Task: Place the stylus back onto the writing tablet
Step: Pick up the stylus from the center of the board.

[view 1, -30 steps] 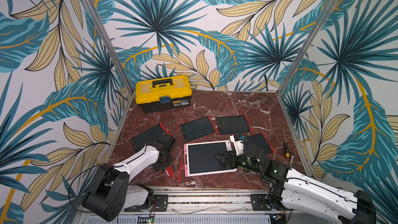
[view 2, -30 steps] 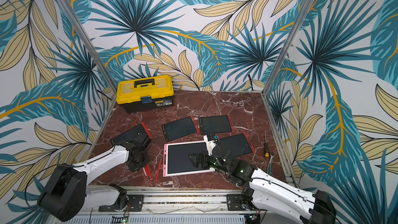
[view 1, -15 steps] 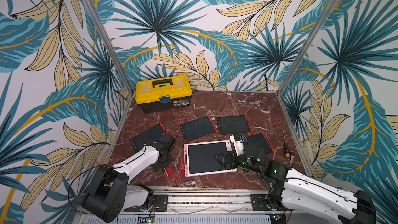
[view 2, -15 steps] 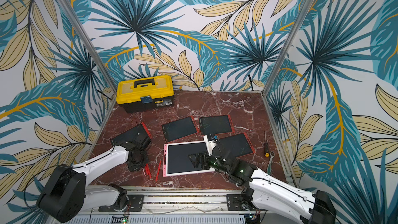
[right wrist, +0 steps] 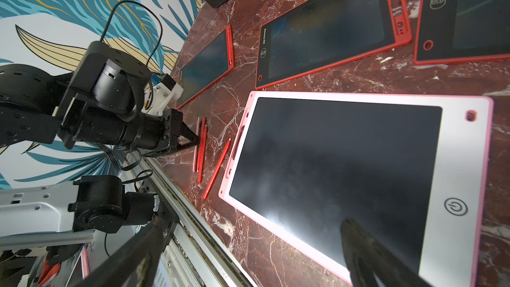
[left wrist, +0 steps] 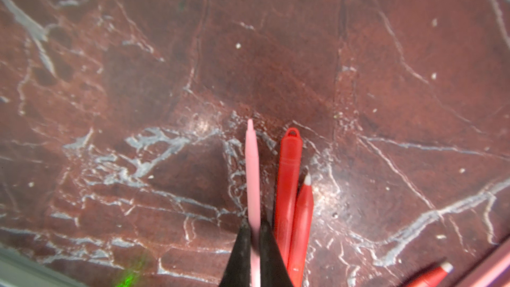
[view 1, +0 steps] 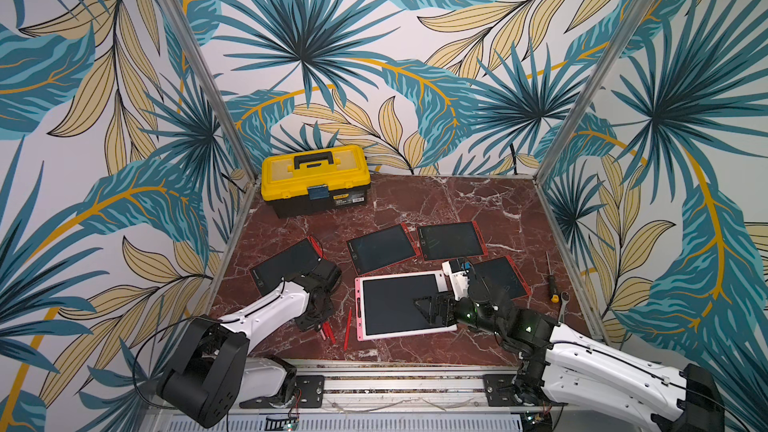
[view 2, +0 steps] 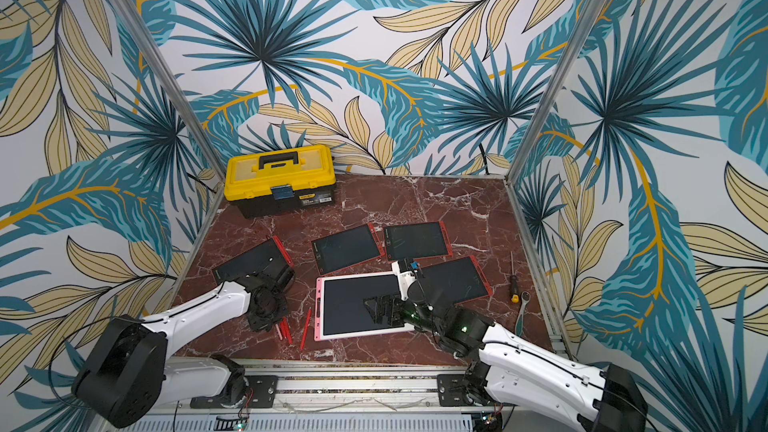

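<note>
Near the front edge of the counter (view 1: 436,201), your left tool (left wrist: 254,226) is pinching the pink stylus (left wrist: 252,167) about mid-length, with two red styluses (left wrist: 288,178) just beside it. The pink tablet (view 1: 399,305) lies toward the right arm from there. Its slotted edge runs roughly parallel to the stylus, so you likely need a sideways carry with little turning. A lone red stylus (view 1: 348,323) lies between. Your right tool (view 1: 430,309) hangs spread wide over the screen, clear of the slotted edge.
</note>
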{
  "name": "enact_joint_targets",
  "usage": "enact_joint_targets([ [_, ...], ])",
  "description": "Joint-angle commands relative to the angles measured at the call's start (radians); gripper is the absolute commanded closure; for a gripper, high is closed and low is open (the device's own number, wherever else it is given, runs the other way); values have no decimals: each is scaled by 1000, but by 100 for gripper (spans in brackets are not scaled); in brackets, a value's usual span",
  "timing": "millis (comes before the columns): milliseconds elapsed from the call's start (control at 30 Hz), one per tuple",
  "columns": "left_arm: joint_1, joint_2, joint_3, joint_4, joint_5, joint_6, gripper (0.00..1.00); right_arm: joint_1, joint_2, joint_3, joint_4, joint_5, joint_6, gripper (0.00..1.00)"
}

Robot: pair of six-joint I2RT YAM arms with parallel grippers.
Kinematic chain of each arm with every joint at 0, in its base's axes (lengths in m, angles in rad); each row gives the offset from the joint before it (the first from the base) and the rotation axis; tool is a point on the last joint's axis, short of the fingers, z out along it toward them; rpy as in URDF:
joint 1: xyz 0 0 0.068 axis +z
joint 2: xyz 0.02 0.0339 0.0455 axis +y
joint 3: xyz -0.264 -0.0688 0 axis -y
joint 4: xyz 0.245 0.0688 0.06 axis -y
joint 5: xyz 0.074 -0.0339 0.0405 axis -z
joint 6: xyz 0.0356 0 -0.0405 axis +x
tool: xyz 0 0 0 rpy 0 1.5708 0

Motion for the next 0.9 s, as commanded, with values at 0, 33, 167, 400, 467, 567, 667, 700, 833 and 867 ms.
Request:
enact_joint_targets([
  [0, -8, 38, -20, -5, 21, -8, 90, 5, -18, -11, 1, 9, 0, 0],
  [33, -8, 37, -20, -6, 19, -8, 90, 4, -21, -12, 1, 8, 1, 0],
  [167, -9, 36, -22, -5, 18, -8, 93, 4, -23, -14, -3, 8, 2, 0],
  [400, -9, 29, -25, -3, 18, -11, 91, 5, -28, -14, -10, 9, -1, 1],
  [467, -9, 29, -25, -5, 18, -11, 89, 4, -28, -15, -10, 9, 1, 0],
  [567, -10, 34, -23, -5, 18, -8, 89, 4, -30, -17, -8, 12, 2, 0],
  [667, -10, 35, -22, -5, 19, -8, 89, 4, -32, -18, -8, 14, 2, 0],
  [700, -10, 34, -23, -5, 19, -8, 89, 4, -32, -18, -8, 14, 4, 0],
  [833, -10, 35, -22, -5, 19, -8, 90, 5, -34, -18, -8, 13, 4, 0],
  [867, -9, 35, -22, -5, 19, -7, 91, 5, -34, -18, -8, 12, 3, 0],
])
